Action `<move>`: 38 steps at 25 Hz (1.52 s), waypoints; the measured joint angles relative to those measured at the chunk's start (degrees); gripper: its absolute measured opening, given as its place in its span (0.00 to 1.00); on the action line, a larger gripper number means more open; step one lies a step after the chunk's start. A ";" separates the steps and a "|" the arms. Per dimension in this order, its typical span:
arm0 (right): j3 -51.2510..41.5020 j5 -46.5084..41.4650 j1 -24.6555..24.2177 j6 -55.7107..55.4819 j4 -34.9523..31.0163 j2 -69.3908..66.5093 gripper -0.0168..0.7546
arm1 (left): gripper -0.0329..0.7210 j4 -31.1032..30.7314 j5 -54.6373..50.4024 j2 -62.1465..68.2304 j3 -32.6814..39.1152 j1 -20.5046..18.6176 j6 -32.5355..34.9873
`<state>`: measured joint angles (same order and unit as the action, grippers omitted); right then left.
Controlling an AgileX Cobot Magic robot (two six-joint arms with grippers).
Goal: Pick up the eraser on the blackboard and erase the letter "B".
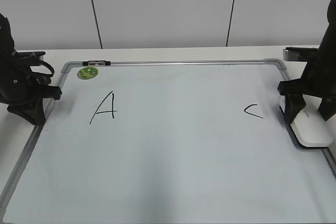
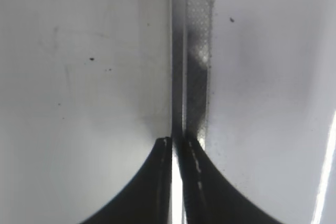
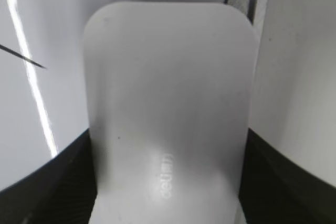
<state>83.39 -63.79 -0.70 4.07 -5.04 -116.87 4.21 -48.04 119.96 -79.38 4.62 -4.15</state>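
The eraser (image 3: 170, 108) is smooth, stiff plastic, likely light; your right gripper (image 3: 168, 182) straddles its long sides, whether clamped I cannot tell. Left gripper (image 2: 178, 145) pinched together.

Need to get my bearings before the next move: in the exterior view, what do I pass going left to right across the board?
Left pincer → green sticker → letter "A" → letter "C" → eraser between the right pincer's fingers at the whiteboard's right edge.
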 joint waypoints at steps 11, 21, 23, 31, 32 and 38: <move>0.35 0.65 0.00 0.14 0.00 -0.45 0.84 | 0.09 0.00 0.00 0.00 0.00 0.00 0.00; 2.72 -3.24 0.00 0.03 0.20 -0.34 0.86 | 0.32 -1.51 -0.33 -0.39 0.00 0.00 0.00; 2.72 -3.33 0.00 -0.09 0.20 -0.21 0.86 | 0.43 -2.33 -0.42 -1.78 0.00 0.00 0.00; 2.77 -3.47 0.00 -1.55 0.57 2.55 0.86 | 0.69 -3.64 -4.17 -6.59 0.00 0.00 0.00; 2.77 -4.17 0.00 -2.06 0.68 2.83 0.85 | 0.69 -3.64 -4.93 -6.97 0.00 0.00 0.00; 2.77 -5.27 0.00 -3.66 1.73 3.21 0.75 | 0.69 -3.73 -9.89 -7.47 0.00 0.00 0.00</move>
<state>86.16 -69.06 -0.70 0.41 -3.32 -113.66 0.47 -57.92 112.49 -79.38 4.62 -4.15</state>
